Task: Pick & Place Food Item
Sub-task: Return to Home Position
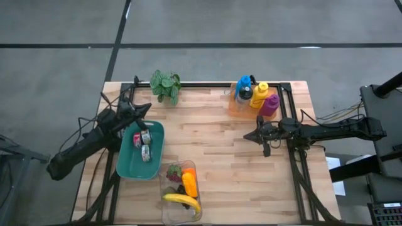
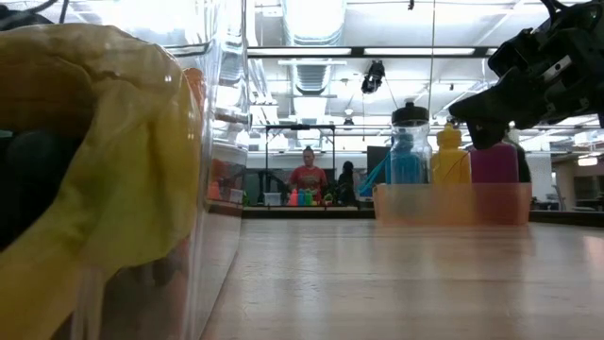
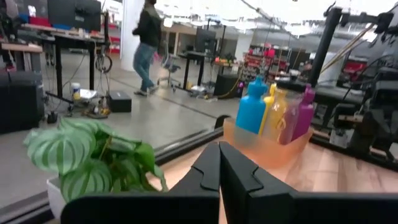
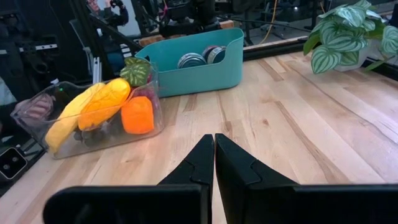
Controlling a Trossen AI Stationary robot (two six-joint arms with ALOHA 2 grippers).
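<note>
Tuna cans [image 1: 144, 145] lie in the teal bin [image 1: 127, 168] at the counter's [image 1: 220, 166] left side; what remains is the retreat home.
The left gripper [image 1: 144, 109] hovers just past the bin's far rim, near the potted plant [image 1: 165, 85], its fingers clenched together on nothing. The right gripper [image 1: 249, 135] hangs over bare counter, likewise clenched and empty, near the bottle tray [image 1: 254, 99]. As I judge it, the left arm should rise first and only then draw back, so that it clears the bin wall and the leaves. The right arm can pull straight back, away from the bottles. The clear fruit box [image 1: 182, 188] sits apart from both arms.
</note>
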